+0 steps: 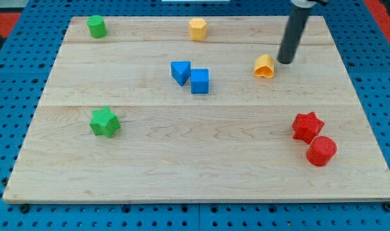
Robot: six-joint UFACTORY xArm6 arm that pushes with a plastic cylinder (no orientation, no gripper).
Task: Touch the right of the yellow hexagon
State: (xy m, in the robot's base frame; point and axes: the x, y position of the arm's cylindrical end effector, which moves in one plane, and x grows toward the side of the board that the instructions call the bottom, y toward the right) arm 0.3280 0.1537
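The desk point(201, 160) is a pale wooden board on a blue pegboard surface. My tip point(285, 61) is on the right part of the board, toward the far side, at the lower end of a dark rod that comes down from the top edge of the view. There is no gripper on this arm, so nothing is grasped or released; only the rod stands there.

The yellow hexagon point(197, 29) is at the far edge of the desk, about in the middle between left and right. My tip is well apart from it, to its right and nearer to the viewer, and does not touch it.

Just beside my tip, on its left, is a yellow heart-like block point(264, 66). I cannot tell for sure if the tip touches it; a thin gap seems to be between them.

In the middle of the desk a blue triangular block point(180, 72) and a blue cube point(200, 81) stand touching, the cube on the right and slightly nearer. A green cylinder-like block point(96, 27) is at the far left corner. A green star point(104, 122) is on the left, nearer. At the near right a red star point(308, 126) and a red cylinder point(321, 151) are touching, the cylinder nearer.
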